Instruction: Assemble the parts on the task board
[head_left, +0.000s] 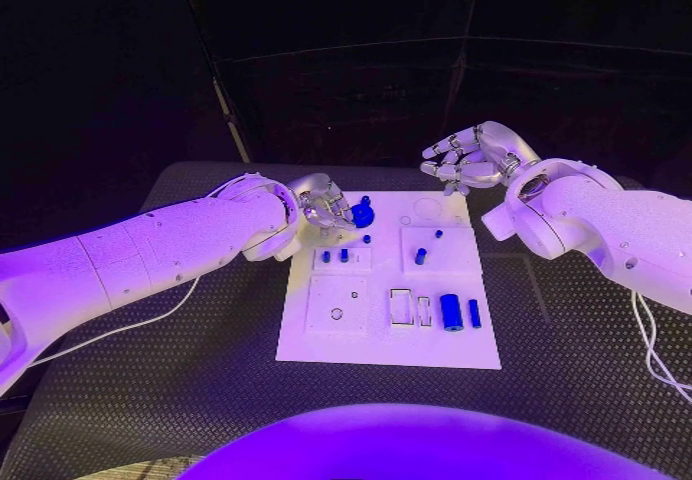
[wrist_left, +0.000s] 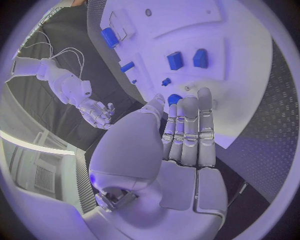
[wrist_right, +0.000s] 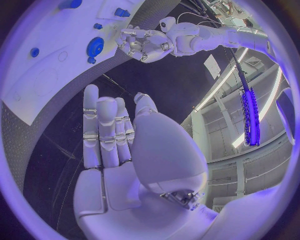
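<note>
Two smooth white robot arms, their rounded shells dotted with small dark screws, each trail a thin white cable. The left hand (head_left: 323, 203) and right hand (head_left: 470, 157) are silver, with segmented metallic fingers (wrist_left: 189, 131) rising from broad pale palms.

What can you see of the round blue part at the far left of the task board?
The round blue part is a dark blue, disc-like piece, plastic by its look, with a ring-shaped face in the right wrist view. It sits at the far left corner of the white task board. The left robot hand is right beside it, fingers close; contact cannot be confirmed.
</note>
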